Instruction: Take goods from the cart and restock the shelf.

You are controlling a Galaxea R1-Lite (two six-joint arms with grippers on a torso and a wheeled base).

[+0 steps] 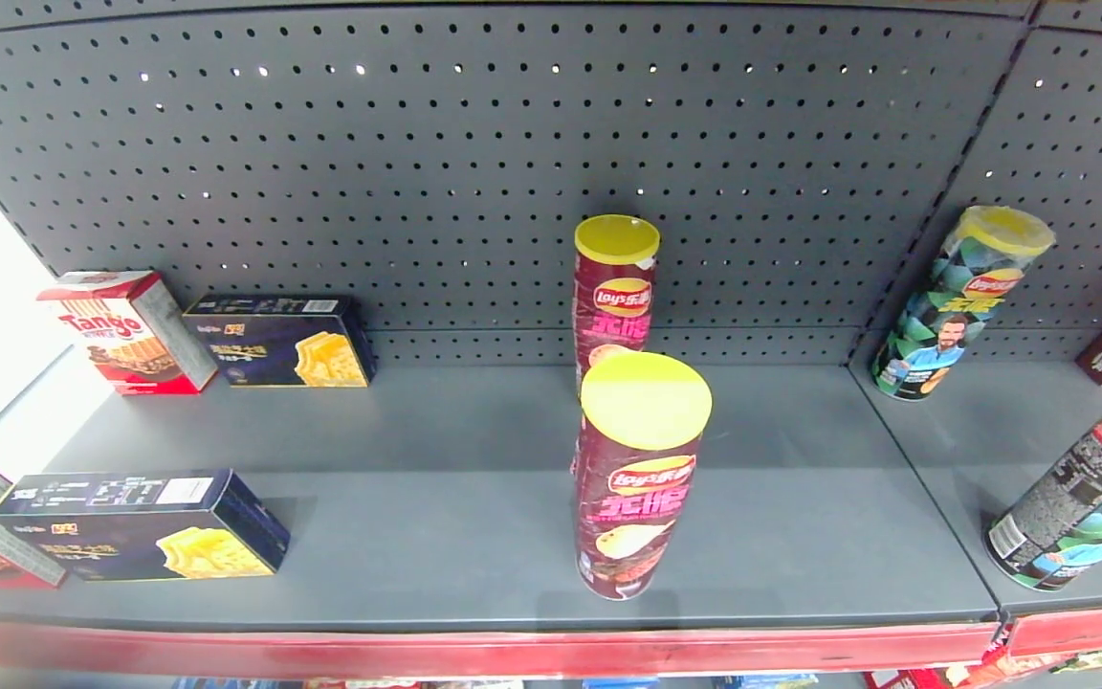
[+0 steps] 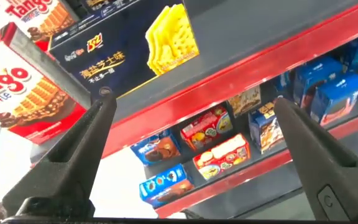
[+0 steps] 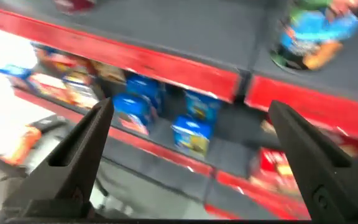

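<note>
Front can (image 1: pixel 637 478): maroon tube with a yellow lid, stood upright at the middle of the shelf (image 1: pixel 398 498), near its red front edge.
Handling, as judged: light; a stiff card wall that dents if squeezed hard; a glossy skin likely to slip; a push-on lid that could lift off. Hold is best taken across the mid-body, below the lid, with moderate pressure.
Rear can (image 1: pixel 613 297): same kind, upright just behind, by the pegboard (image 1: pixel 436 144).
Blue box (image 1: pixel 144 526) and red box (image 1: pixel 125 330): at the shelf's left. Judged light and thin-walled, to be held across the flat faces.
Green can (image 1: pixel 958 306): in the next bay to the right.
Left gripper (image 2: pixel 194 104): jaws spread, nothing held, pointed at the shelf's front edge by the left boxes.
Right gripper (image 3: pixel 191 106): jaws spread, nothing held, facing the red edge.
</note>
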